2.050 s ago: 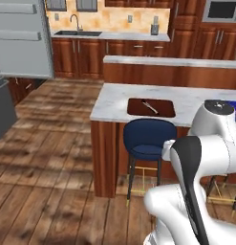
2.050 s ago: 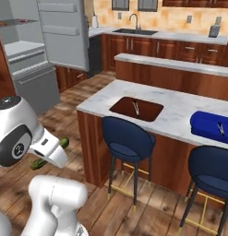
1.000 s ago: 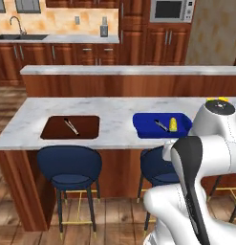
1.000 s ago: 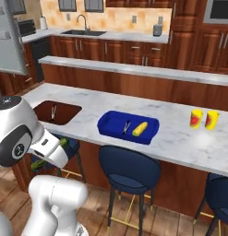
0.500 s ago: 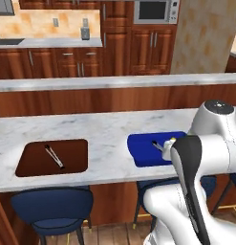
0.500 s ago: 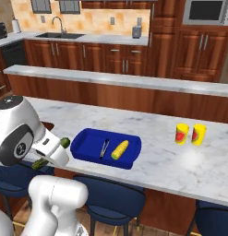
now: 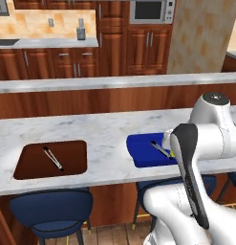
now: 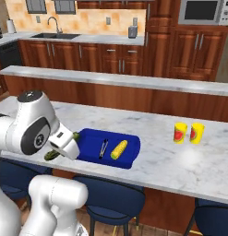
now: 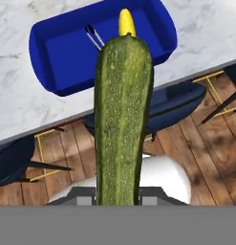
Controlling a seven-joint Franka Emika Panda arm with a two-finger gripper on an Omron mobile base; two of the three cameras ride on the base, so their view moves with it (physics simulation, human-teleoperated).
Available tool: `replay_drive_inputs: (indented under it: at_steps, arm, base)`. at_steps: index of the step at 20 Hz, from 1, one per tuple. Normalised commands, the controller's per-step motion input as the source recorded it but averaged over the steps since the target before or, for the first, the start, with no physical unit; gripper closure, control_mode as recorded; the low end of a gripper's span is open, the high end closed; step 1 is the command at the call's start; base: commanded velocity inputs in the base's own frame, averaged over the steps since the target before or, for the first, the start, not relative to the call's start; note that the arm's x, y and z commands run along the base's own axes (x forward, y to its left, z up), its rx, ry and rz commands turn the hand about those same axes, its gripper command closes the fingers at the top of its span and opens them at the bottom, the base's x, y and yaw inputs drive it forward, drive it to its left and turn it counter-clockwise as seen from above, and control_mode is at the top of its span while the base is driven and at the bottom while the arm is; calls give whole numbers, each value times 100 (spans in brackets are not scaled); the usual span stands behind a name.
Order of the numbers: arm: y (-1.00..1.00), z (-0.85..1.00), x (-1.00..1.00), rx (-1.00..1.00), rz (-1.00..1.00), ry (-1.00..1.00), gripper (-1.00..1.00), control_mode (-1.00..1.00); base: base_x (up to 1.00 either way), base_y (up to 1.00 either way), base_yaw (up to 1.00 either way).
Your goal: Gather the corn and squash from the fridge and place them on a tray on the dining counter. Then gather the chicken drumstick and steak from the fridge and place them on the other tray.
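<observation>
A long green squash [image 9: 122, 119] stands between the fingers of my gripper [image 9: 117, 196], which is shut on it. Its tip points toward the blue tray [image 9: 48, 43] on the marble dining counter [image 9: 24, 105]. In that tray lie a yellow corn [image 9: 125, 23] and metal tongs [image 9: 94, 37]. From the right base view, the gripper [image 8: 64, 145] hangs at the blue tray's [image 8: 106, 162] left front corner, and the squash's end [image 8: 53, 155] pokes out below it. The corn [image 8: 119, 149] rests right of the tongs [image 8: 103, 148]. My arm hides the right part of the blue tray [image 7: 143, 150].
A brown tray [image 7: 28, 165] holding tongs [image 7: 52, 158] sits further left on the counter. Two yellow-and-red cups [image 8: 180, 132] stand to the right. Blue stools [image 8: 111, 193] line the counter's front. A raised ledge [image 8: 134, 80] runs behind it.
The base has driven along the counter, so both base views shifted: the blue tray has come nearer my gripper. The grip on the squash is unchanged.
</observation>
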Motion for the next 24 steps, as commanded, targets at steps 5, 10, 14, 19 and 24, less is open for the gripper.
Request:
replay_drive_inputs:
  at_steps: [5, 10, 14, 19, 24]
  arm:
    - [-18, -28, 100, 5, 0, 7, 100, -100]
    - [0, -54, 98, 0, 1, 3, 100, -100]
    - [0, -54, 86, 0, 0, 1, 100, -100]
    - [0, -53, 75, 0, 0, 3, 100, -100]
    - [0, -51, 65, 0, 0, 3, 100, -100]
  base:
    - [0, 0, 0]
    - [0, 0, 0]
    - [0, 0, 0]
    - [0, 0, 0]
    - [0, 0, 0]
